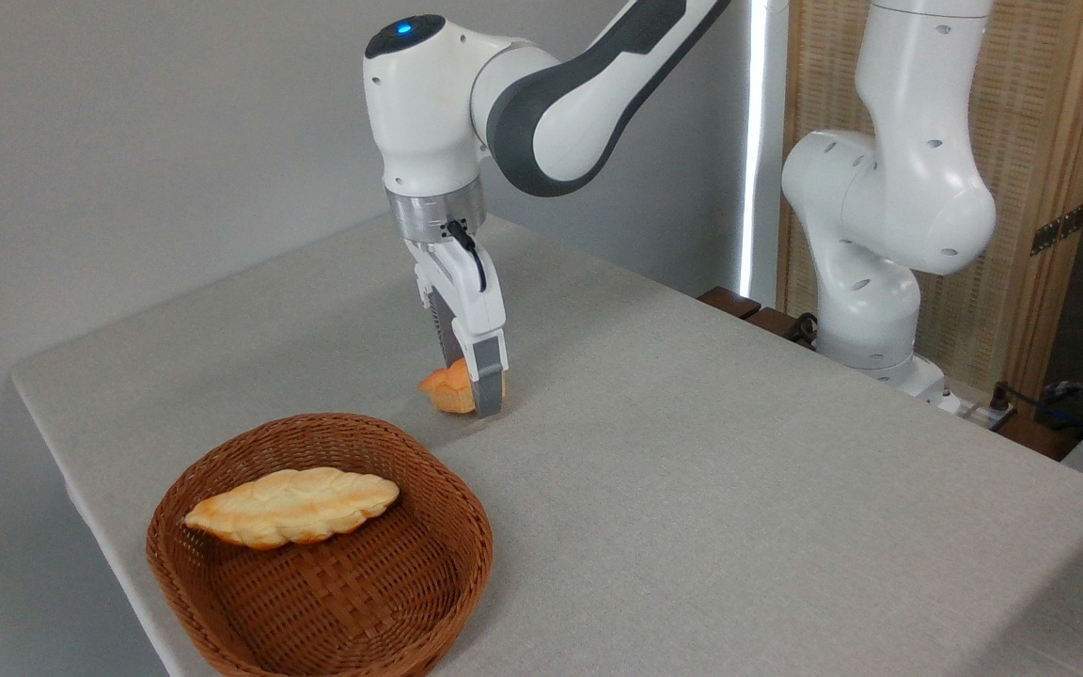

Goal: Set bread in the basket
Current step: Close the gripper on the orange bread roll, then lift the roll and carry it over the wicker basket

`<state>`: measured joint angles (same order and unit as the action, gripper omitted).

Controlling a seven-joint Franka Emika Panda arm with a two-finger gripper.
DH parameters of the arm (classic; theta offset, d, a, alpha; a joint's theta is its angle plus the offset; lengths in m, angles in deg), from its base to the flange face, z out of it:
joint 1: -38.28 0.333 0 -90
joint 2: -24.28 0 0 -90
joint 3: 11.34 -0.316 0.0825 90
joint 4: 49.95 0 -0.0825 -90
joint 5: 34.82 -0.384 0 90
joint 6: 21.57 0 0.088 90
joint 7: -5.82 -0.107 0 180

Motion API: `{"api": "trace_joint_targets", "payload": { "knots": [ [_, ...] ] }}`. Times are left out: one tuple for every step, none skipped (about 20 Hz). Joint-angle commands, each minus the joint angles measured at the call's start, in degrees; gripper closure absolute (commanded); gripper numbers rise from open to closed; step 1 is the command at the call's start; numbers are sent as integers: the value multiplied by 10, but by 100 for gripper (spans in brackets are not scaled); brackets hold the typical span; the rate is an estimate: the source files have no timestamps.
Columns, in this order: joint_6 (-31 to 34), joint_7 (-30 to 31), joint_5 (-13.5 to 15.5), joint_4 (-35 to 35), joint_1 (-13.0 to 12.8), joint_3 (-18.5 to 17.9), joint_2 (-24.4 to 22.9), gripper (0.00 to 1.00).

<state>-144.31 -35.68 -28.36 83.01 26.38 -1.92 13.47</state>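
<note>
Camera view: we read this fixed view from its near edge back to the far wall, placing things by the gripper.
Basket (250,602): nearest to us, down and to the left of the gripper, near it but not touching; a pale braided loaf (292,506) already lies inside, toward its back rim.
Table (739,489): grey cloth, bare to the right of the gripper.
Bread (446,385): the small orange bun is low at the table, at the fingertips, just past the basket's far rim and outside it.
Gripper (471,384): we see it pointing straight down with the bun between its fingers; the near finger (488,376) covers the bun's right side.
Grasp: the fingers are around the bun, but we cannot tell how closely or whether they grip it, as the far finger's contact is hidden from us.
Step in hand: we take this as around the grasp, with the bun low at the table; we cannot tell whether it has left the cloth.
Next move: we think it calls for closing on the bun if it is not yet held, a lift high enough to clear the wicker rim, a short carry toward the basket, then a release over the free floor in front of the loaf.
Behind: the arm's base (866,329) stands well to the right, a wooden screen (1049,141) beyond.
</note>
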Motion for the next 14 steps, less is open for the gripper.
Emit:
{"api": "trace_joint_targets", "payload": {
  "knots": [
    [-13, -16, 7, 9, 0, 2, 0, 67],
    [-12, -18, 7, 9, 0, 2, 0, 69],
    [-11, -20, 7, 9, 0, 2, 0, 70],
    [-8, -20, 7, 9, 0, 2, 0, 71],
    [-8, -20, 7, 9, 0, 2, 0, 72],
    [-8, -20, 7, 9, 0, 2, 0, 73],
    [-8, -20, 7, 8, 0, 2, 0, 76],
    [-8, -20, 7, 9, 0, 2, 0, 76],
    [-8, -20, 7, 9, 0, 2, 0, 76],
    [-8, -20, 7, 8, 0, 2, 0, 76],
    [-8, -20, 7, 8, 0, 2, 0, 76],
    [-8, -20, 7, 8, 0, 2, 0, 75],
    [-8, -20, 7, 8, 0, 2, 0, 76],
    [-7, -23, 7, 9, 0, 2, 0, 75]
  ]
}}
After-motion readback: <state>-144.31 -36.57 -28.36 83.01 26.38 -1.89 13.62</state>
